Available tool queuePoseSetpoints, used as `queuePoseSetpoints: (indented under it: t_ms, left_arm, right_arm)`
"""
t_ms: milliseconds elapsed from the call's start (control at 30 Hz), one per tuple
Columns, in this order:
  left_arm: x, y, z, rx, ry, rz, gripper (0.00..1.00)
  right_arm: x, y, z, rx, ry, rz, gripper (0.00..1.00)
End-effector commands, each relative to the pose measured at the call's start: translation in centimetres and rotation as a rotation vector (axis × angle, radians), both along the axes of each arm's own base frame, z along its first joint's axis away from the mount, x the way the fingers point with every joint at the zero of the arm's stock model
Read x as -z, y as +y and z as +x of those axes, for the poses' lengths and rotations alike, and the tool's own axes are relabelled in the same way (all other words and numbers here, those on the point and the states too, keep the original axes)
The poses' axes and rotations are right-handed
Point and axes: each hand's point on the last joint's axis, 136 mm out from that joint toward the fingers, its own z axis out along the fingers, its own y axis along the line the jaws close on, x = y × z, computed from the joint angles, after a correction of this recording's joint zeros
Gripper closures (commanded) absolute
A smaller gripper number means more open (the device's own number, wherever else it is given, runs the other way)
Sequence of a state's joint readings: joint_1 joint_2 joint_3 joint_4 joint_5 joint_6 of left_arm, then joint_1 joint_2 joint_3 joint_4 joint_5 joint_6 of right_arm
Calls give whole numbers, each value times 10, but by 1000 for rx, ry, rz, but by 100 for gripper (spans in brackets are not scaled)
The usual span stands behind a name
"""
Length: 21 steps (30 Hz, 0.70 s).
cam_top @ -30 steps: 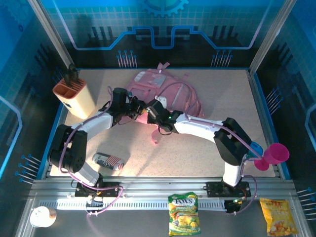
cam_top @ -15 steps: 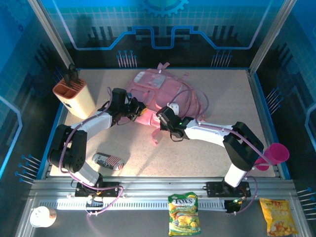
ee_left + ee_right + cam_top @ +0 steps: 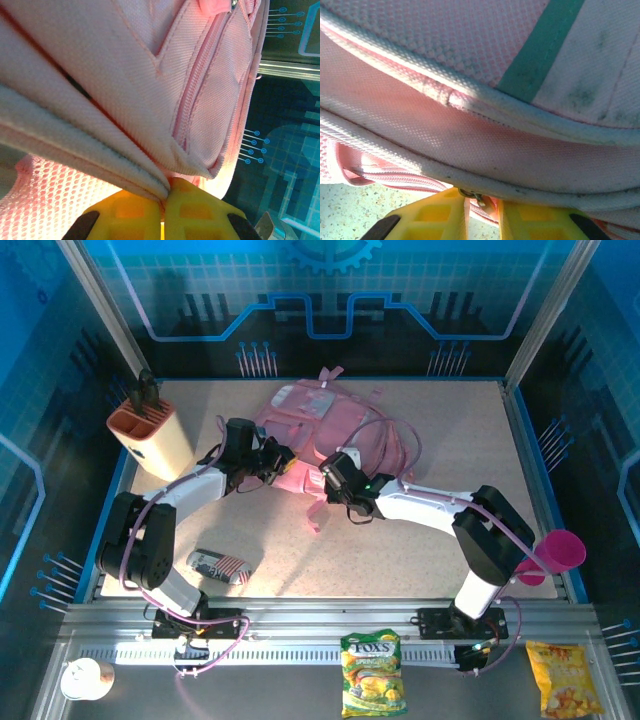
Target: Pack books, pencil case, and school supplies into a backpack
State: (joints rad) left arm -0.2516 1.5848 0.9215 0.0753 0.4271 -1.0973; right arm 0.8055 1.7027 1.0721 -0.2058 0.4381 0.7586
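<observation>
1. The pencil case (image 3: 218, 565) lies closest in, by the left arm's base. Its long axis runs roughly left-right, it's well apart from both sets of fingers, and the left arm is nearer.
2. The left gripper (image 3: 165, 192) is clenched on the backpack (image 3: 330, 415) at its near edge.
3. The right gripper (image 3: 328, 470) is just beside it, fingers slightly apart around a zipper pull (image 3: 472, 195). Can't tell if it's pinched or let go.

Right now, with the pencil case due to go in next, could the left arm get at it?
Probably, but not yet. The pencil case lies on bare table near that arm's base, nothing over it. The left pincer is shut on the backpack and must let go first.
</observation>
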Motion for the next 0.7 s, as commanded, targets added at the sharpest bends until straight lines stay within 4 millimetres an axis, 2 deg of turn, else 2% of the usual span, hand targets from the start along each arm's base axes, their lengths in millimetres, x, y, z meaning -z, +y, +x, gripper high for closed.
queuePoseSetpoints:
  t_ms: [0, 67, 200, 400, 533, 667]
  left_arm:
    - [-28, 4, 8, 14, -82, -8, 100]
    - [-28, 4, 8, 13, -83, -6, 100]
    - [-25, 6, 10, 7, -79, 1, 100]
    - [-24, 17, 10, -9, -83, 26, 100]
    - [-22, 19, 12, -4, -85, 42, 100]
    - [-21, 17, 17, 13, -88, 48, 100]
  right_arm:
    - [2, -24, 13, 77, -9, -84, 80]
    - [2, -29, 12, 91, -13, -95, 86]
    - [-2, -45, 9, 126, -36, -138, 90]
    - [-4, -105, -5, 265, -84, -232, 91]
    - [2, -132, -11, 291, -60, -229, 92]
    - [0, -139, -10, 258, -37, -201, 96]
